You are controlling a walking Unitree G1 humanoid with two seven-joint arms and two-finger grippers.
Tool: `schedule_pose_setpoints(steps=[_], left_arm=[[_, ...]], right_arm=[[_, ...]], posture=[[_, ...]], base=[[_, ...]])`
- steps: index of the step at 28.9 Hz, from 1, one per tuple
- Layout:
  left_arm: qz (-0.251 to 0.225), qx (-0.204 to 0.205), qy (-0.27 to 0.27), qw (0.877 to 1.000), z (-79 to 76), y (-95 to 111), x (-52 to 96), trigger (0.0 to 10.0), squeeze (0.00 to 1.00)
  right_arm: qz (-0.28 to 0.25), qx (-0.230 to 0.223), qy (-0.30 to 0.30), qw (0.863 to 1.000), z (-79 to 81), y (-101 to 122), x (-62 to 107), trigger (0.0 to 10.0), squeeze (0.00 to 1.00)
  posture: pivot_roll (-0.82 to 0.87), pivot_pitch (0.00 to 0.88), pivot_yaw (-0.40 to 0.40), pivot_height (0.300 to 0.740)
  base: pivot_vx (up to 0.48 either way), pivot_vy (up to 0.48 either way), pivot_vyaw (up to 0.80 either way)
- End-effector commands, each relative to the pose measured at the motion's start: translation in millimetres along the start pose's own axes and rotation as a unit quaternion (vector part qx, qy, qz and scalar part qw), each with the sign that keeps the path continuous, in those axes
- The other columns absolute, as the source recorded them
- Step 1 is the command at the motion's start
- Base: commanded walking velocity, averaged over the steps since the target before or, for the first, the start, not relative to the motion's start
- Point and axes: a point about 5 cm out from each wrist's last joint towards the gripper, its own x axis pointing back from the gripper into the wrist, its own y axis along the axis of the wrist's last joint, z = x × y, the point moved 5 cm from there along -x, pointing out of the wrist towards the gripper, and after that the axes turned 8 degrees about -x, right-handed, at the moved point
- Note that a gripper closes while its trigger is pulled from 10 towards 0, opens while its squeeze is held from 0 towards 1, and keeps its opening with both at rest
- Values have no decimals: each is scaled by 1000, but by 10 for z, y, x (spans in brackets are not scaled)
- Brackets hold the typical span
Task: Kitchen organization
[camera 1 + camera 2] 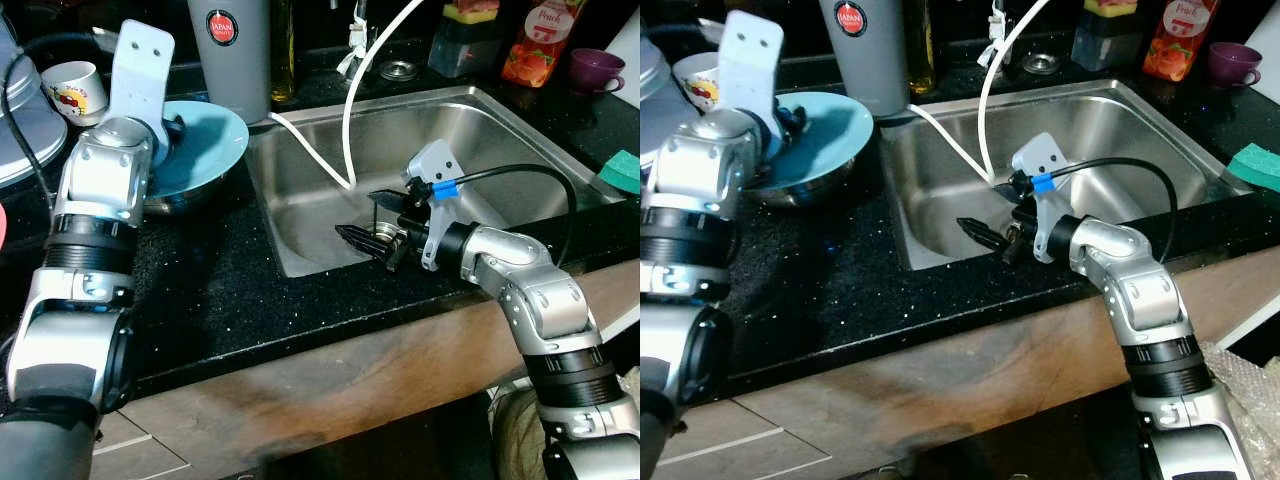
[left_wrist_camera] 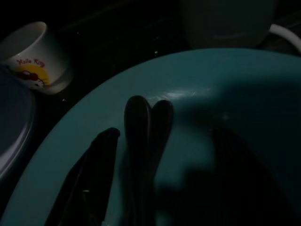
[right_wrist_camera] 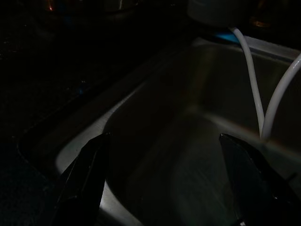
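My left gripper (image 2: 164,136) hangs open just above a light blue plate (image 1: 215,145) on the counter left of the sink. In the left wrist view, two dark utensils with rounded ends (image 2: 141,127) lie side by side on the plate (image 2: 225,84), between my fingers. What they are is too dim to tell. My right gripper (image 1: 370,217) is above the steel sink (image 1: 480,140), near its front left part. Its fingers (image 3: 84,179) stand wide apart, with only the sink floor between them.
A white hose (image 1: 350,110) loops down into the sink just behind my right gripper. A white printed cup (image 1: 75,90) and a grey tumbler (image 1: 230,55) stand behind the plate. A green sponge (image 1: 622,170), a purple cup (image 1: 595,70) and a juice carton (image 1: 540,40) sit at the right.
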Motion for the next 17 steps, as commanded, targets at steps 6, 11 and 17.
schedule_pose_setpoints(steps=[6, 11, 17], left_arm=[[36, 26, -24, 999, -63, -57, -1, 10000, 0], [55, 32, -27, 998, -33, -127, 12, 10000, 0], [73, 66, -14, 995, 86, -206, 27, 10000, 0]], right_arm=[[7, 10, 3, 1000, -4, -8, -4, 10000, 0], [7, 11, 5, 1000, -4, -6, -4, 10000, 0], [9, 13, 7, 1000, -6, -2, -6, 10000, 0]], posture=[[21, 73, -21, 740], [21, 73, -21, 740], [20, 74, -23, 740]], base=[[0, 0, 0], [0, 0, 0], [0, 0, 0]])
